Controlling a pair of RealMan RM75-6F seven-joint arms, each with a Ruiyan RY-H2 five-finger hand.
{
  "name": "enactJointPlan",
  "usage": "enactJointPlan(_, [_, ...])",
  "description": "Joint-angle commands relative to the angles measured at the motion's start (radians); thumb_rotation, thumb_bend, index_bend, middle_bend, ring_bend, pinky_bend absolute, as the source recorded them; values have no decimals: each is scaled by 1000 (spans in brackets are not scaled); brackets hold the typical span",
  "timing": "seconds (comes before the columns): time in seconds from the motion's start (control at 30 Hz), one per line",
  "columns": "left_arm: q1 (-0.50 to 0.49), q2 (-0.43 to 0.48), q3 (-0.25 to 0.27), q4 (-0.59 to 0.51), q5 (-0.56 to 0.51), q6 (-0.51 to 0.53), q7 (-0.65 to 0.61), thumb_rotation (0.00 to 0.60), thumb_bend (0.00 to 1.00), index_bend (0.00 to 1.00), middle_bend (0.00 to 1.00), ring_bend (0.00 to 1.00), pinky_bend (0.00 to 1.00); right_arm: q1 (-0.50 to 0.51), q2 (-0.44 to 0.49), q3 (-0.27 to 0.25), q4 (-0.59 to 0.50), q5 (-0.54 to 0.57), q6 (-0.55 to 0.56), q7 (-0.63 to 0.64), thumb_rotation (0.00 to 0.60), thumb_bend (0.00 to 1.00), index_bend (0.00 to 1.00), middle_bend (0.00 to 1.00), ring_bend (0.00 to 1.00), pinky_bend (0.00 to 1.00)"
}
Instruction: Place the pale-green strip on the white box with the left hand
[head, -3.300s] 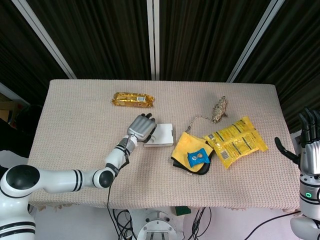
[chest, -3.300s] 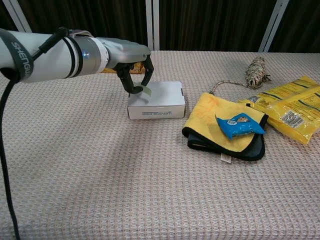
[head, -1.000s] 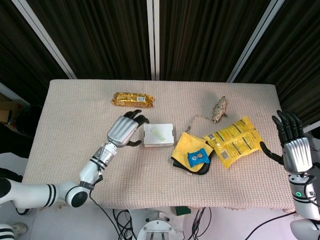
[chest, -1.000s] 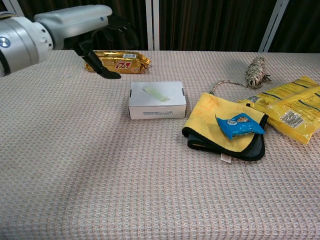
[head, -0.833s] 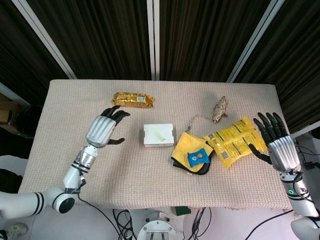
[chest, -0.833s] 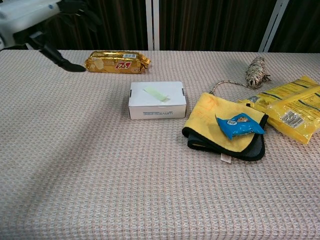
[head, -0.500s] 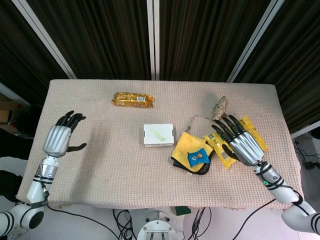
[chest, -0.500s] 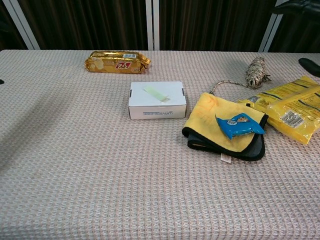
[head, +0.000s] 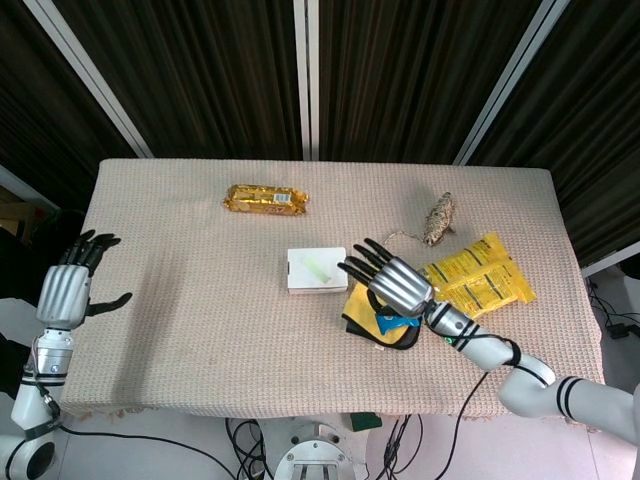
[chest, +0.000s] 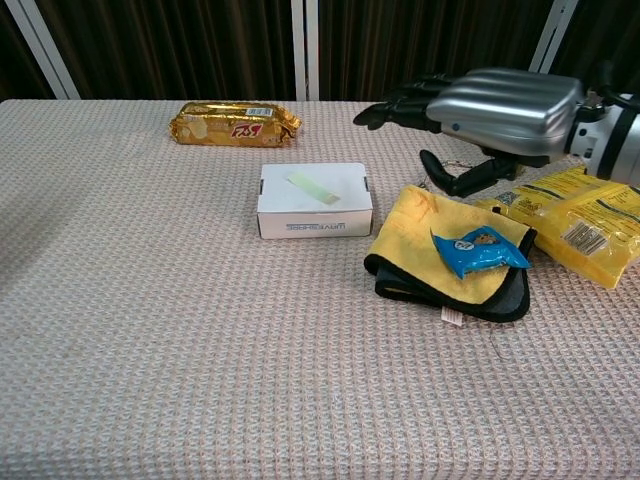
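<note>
**Pale-green strip lies on the white box, both hands empty**

Head view: the pale-green strip lies flat on top of the white box, which sits near the middle of the table. The left hand hangs off the table's left edge, well apart from the box, its fingers spread and holding nothing. The right hand hovers over the yellow cloth just right of the box, fingers stretched out and released.

Chest view: the strip lies slantwise on the box lid. The right hand is raised above the cloth, palm down, grasping nothing. A blue packet rests on the cloth, a yellow bag beside it, and a gold snack bar lies behind the box.
</note>
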Motion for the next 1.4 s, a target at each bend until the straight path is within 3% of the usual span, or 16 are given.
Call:
enactJointPlan(0.03, [9, 0, -11, 6, 2, -9, -9, 600, 47, 193, 167, 70, 191, 29, -34, 0, 14, 21, -39, -2, 338, 800, 0, 101, 0, 0])
enactJointPlan(0.4, [30, -10, -43, 47, 18, -59, -40, 600, 47, 193, 167, 70, 190, 75, -103, -20, 72, 46, -75, 13, 341, 800, 0, 101, 0, 0])
enactJointPlan(1.4, [69, -6, -89, 46, 46, -115, -35, 600, 47, 195, 167, 70, 190, 104, -156, -77, 128, 67, -72, 13, 340, 800, 0, 163, 0, 0])
